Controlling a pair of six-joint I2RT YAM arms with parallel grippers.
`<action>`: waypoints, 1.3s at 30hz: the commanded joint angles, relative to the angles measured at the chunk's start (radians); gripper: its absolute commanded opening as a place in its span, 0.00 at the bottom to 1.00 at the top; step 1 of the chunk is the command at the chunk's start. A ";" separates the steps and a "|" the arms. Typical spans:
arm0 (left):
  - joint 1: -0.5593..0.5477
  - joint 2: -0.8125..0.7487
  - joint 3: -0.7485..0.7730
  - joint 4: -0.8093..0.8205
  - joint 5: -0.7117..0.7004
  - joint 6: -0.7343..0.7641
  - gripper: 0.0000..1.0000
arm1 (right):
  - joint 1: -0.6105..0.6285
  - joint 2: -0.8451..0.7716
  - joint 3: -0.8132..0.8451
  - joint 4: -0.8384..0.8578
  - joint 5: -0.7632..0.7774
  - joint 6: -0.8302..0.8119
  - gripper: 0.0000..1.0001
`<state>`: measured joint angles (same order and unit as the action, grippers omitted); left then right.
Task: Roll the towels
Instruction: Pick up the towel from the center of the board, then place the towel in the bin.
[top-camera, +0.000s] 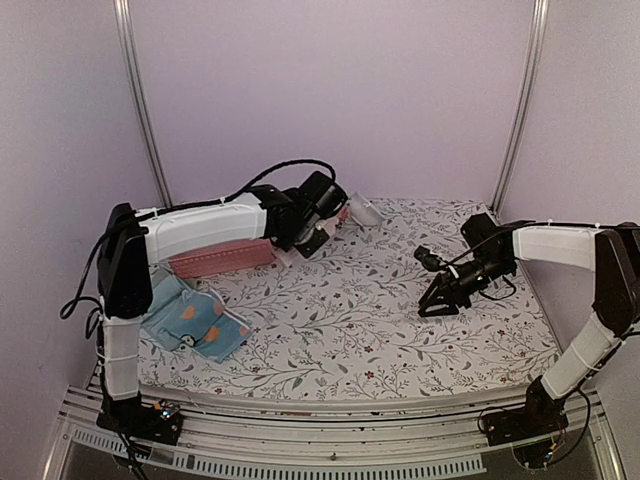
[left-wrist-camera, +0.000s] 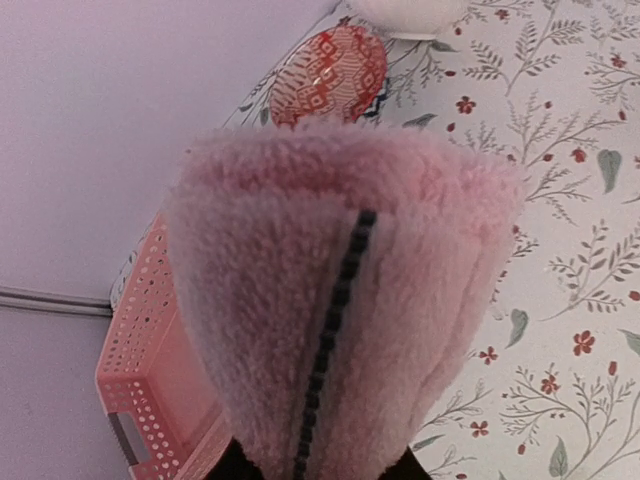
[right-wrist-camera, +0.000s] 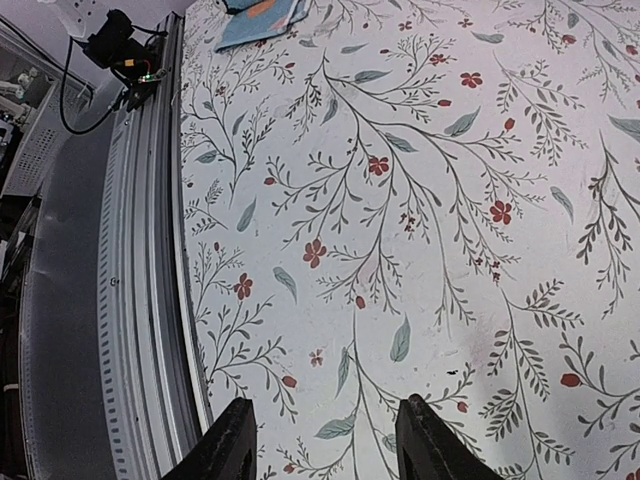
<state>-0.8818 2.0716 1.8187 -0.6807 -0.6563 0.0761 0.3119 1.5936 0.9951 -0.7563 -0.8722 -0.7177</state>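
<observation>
The pink towel (left-wrist-camera: 340, 300) is thick fleece, and I judge it light, soft and floppy. It has no stiffness of its own, so it will sag from wherever it is pinched and spring loose if a roll is let go too soon. The pile should give the pads good friction, so slipping looks unlikely. A hold on an edge or corner, with both layers of a fold caught together, would serve best (a pinch in the middle would only bunch it).

The left hand (top-camera: 316, 234) is closed on this towel. In the left wrist view the fleece fills the space between the fingers, folded over itself, with a dark dashed line running down it. Whether its far edge touches the surface (top-camera: 370, 320) cannot be told.

The left arm rises from its base, then reaches flat across and above the pink perforated basket (top-camera: 222, 257), with its wrist dipped toward the back middle of the surface.

The blue patterned towel (top-camera: 195, 320) lies crumpled at the near left, just in front of the basket and well apart from both hands.

The right arm bends high at its elbow on the right edge, with the forearm coming inward. The right hand (right-wrist-camera: 325, 445) tilts down over bare floral cloth, its fingers parted and holding nothing.
</observation>
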 joint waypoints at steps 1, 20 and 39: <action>0.098 0.040 0.099 -0.108 -0.064 -0.053 0.00 | -0.003 0.034 -0.009 0.006 0.000 0.004 0.48; 0.499 0.293 0.525 -0.452 0.068 -0.539 0.00 | -0.010 0.132 0.017 -0.051 -0.066 -0.033 0.46; 0.561 0.400 0.546 -0.405 0.275 -0.718 0.00 | -0.010 0.169 0.020 -0.088 -0.067 -0.074 0.44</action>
<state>-0.3328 2.4252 2.3409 -1.1110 -0.4324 -0.6163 0.3065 1.7500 0.9955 -0.8280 -0.9165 -0.7738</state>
